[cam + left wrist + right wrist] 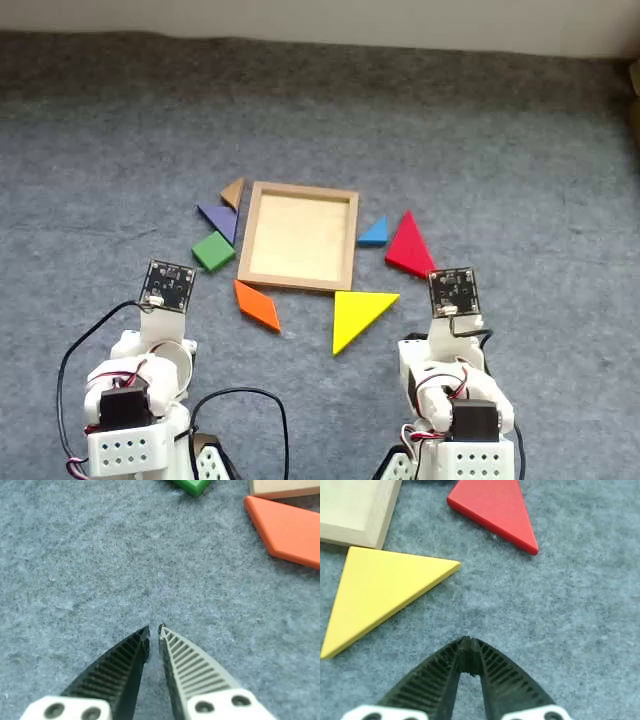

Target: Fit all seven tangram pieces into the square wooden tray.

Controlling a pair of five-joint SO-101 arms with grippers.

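I see all 7 pieces [358, 312] on the carpet [500, 150] around the tray [300, 236]. Left gripper [154, 628] looks closed, tips perhaps a hair apart; right gripper [468, 640] is pinched tight, both holding nothing.

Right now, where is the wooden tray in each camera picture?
High view: the tray lies in the middle of the grey carpet.
Left wrist view: a strip of the tray's wall, just beyond the orange piece.
Right wrist view: the tray's corner, next to the yellow triangle.
Shared landmark: the tray's near edge, flanked by those two pieces.
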